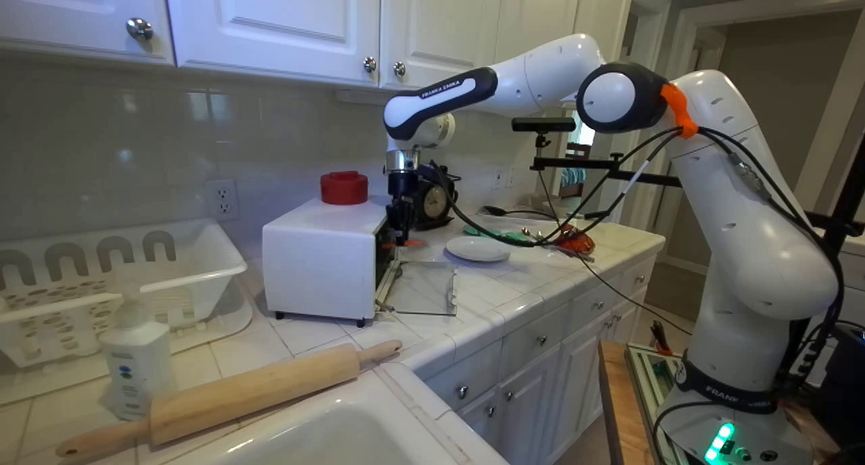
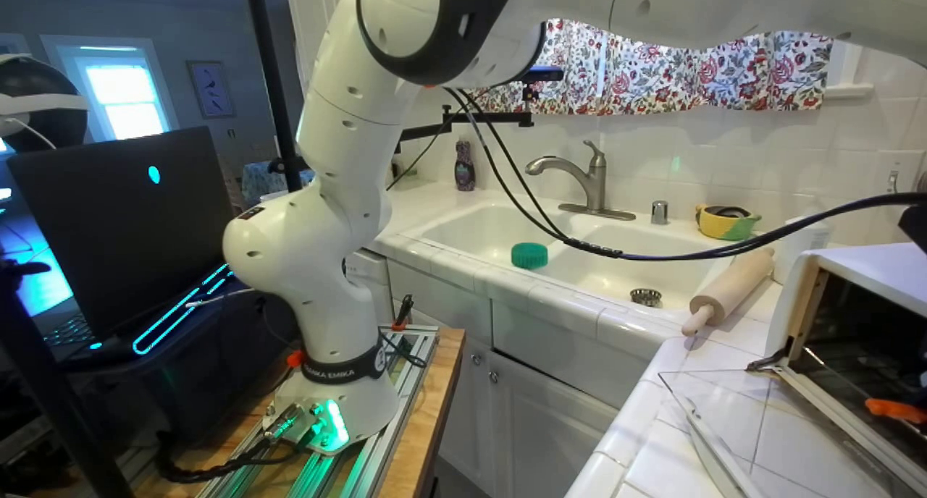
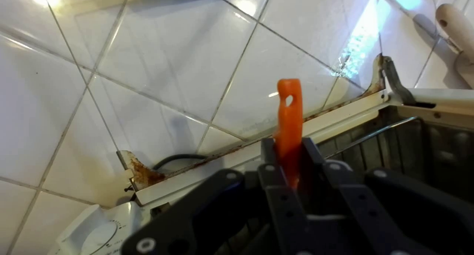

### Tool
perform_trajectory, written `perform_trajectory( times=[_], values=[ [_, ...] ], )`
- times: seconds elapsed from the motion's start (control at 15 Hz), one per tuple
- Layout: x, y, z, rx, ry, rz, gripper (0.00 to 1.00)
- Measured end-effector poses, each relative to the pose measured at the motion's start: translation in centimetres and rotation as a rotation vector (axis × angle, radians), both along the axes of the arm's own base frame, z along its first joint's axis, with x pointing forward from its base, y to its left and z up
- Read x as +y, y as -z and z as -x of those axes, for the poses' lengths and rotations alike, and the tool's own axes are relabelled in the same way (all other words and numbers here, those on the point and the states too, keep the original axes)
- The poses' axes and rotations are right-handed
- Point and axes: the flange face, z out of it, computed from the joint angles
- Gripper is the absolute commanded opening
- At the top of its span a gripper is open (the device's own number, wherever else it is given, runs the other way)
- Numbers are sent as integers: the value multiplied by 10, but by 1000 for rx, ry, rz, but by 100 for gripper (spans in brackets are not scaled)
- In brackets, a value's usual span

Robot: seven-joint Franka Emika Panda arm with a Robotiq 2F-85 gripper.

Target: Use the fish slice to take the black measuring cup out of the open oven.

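The white oven (image 1: 321, 265) stands on the counter with its door (image 1: 426, 289) folded open; its dark inside shows in an exterior view (image 2: 869, 331) and in the wrist view (image 3: 448, 155). My gripper (image 1: 402, 238) is at the oven's opening, pointing down. In the wrist view it (image 3: 289, 147) is shut on the orange handle of the fish slice (image 3: 289, 114). The handle end sticks out over the door, also seen in both exterior views (image 1: 409, 244) (image 2: 896, 410). The slice's blade is hidden behind the fingers. The black measuring cup does not show in any view.
A red container (image 1: 344, 189) sits on the oven. A round black upright thing (image 1: 433, 198) stands behind the gripper, and a white plate (image 1: 478, 249) lies beyond the door. A rolling pin (image 1: 257, 394) lies by the sink (image 1: 338, 431). A dish rack (image 1: 196, 276) stands beside the oven.
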Motion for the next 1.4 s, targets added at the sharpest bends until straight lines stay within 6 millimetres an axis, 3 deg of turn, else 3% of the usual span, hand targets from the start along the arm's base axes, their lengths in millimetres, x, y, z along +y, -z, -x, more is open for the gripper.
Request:
perform_trajectory(
  times=[0.6, 1.4],
  values=[
    [-13, -13, 9, -21, -15, -1, 5],
    [-15, -13, 52, 54, -48, 56, 5]
  ],
)
